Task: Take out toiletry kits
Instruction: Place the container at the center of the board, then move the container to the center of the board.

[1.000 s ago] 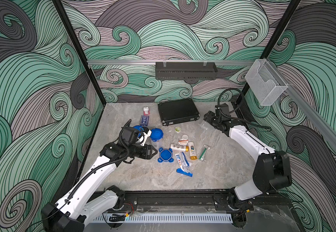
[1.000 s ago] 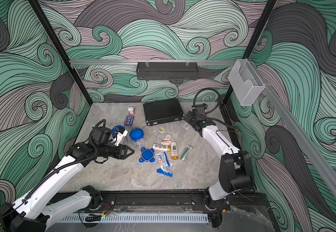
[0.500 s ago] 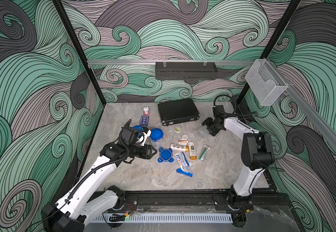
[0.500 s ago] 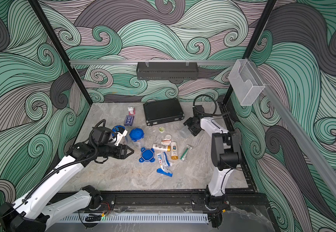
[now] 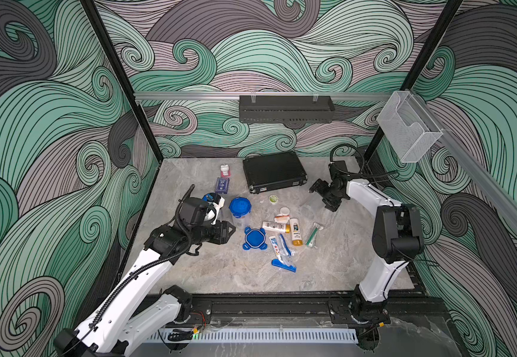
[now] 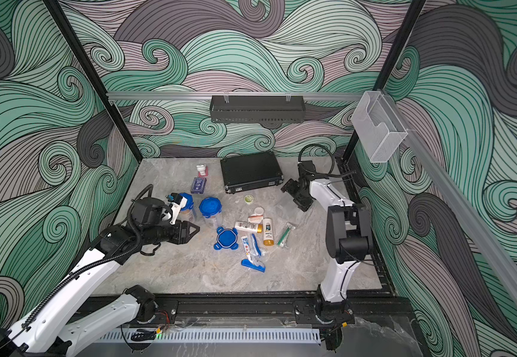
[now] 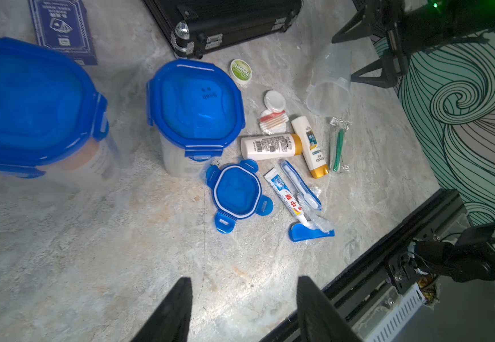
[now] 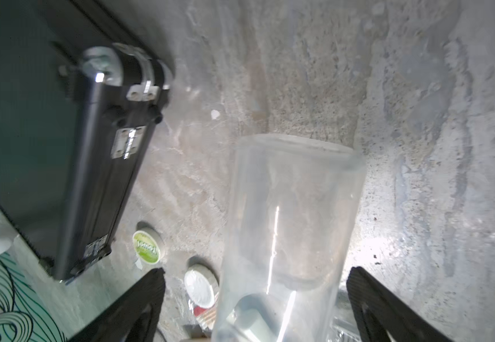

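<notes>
The right arm has folded back at the elbow since a second ago, and the right gripper [image 8: 255,271] has popped wide open. The left arm has hardly budged. The empty cup [image 8: 290,222] lies on its side on the surface [image 5: 220,272] between those spread jaws. There's a clear gap on at least one side, so I'd say it's been let go, not held. In both top views it sits between the briefcase [image 5: 274,171] and the pile of loose stuff.

The left gripper [image 7: 244,302] is open too. Nothing is between its fingers, and it hovers over bare surface near the lidded cup [image 5: 240,210].

Progress-wise, one kit looks fully out. Its loose lid [image 5: 254,239] lies flat. Right beside it are the bottles [image 5: 295,231], toothpaste [image 5: 275,244], toothbrush [image 5: 285,244] and green razor [image 5: 312,236], all spread near the middle of the surface.

What's left is the lidded cup, which stands upright with its clips down, and the second lidded cup [image 7: 33,97], which is just beside the left wrist and looks like it has things inside. My guess is roughly a third done — two lids to unclip and two cups to empty.
</notes>
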Robot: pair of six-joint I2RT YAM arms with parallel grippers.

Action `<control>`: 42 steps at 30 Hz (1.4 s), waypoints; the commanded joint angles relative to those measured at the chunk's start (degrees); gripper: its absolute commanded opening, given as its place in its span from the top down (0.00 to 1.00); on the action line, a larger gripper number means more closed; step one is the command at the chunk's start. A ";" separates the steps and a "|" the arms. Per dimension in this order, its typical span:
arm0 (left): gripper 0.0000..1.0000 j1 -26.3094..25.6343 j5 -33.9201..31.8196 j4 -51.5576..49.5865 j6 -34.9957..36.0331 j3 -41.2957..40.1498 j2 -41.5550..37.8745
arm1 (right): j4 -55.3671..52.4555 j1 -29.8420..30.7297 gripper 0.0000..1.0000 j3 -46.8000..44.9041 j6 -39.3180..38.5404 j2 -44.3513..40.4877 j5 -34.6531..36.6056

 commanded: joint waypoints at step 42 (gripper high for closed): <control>0.21 1.12 -25.42 -3.85 -4.32 -0.48 -19.65 | -19.45 45.22 0.01 48.47 -46.52 27.30 16.02</control>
